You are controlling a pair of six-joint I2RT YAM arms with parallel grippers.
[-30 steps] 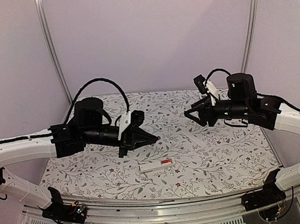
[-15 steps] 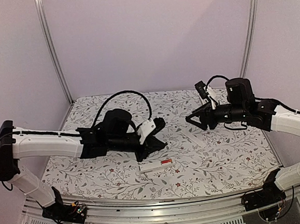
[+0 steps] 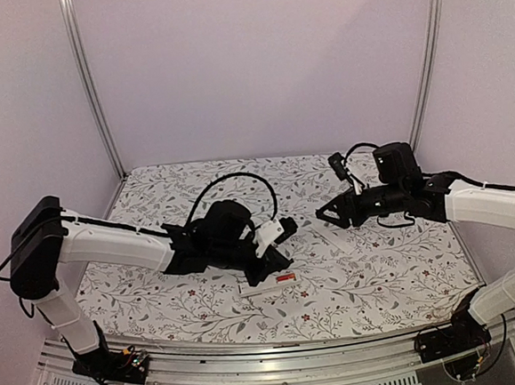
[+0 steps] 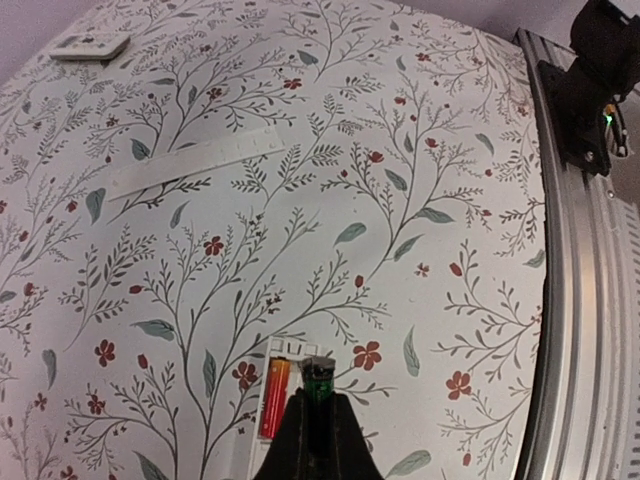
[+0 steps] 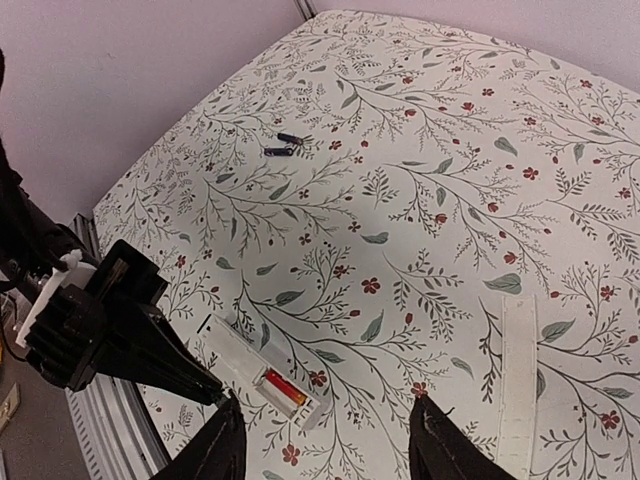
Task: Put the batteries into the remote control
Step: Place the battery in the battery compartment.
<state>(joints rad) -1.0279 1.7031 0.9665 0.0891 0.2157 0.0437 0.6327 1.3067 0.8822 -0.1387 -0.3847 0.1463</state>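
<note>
From above we see the left pincer (image 3: 279,264) pressed together above the remote control (image 3: 267,285) on the bench (image 3: 398,279), right pincer (image 3: 326,212) spread and empty, left wrist shows us one red battery (image 4: 275,398) lying inside it, right wrist shows two more batteries (image 5: 283,146) far off

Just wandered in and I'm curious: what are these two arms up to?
The left arm's end effector, shut, is above the open battery slot of a white remote lying on the flowered table; one red battery already sits inside. The right end effector hovers open nearby, holding nothing. Two more small batteries lie farther off.
</note>
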